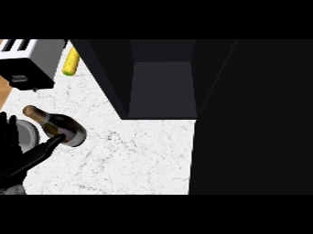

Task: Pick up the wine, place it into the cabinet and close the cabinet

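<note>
At the left edge of the frame the left hand point(4, 146) is open, fingers straight, its thumb reaching right to touch the wine bottle point(56, 126). The wine bottle stands upright on the marbled counter point(132, 155) in the left-centre, long axis diagonal in the frame, neck pointing to the upper left and base to the lower right. Further right, at centre top, stands the open dark cabinet point(160, 87); the right hand does not show.
</note>
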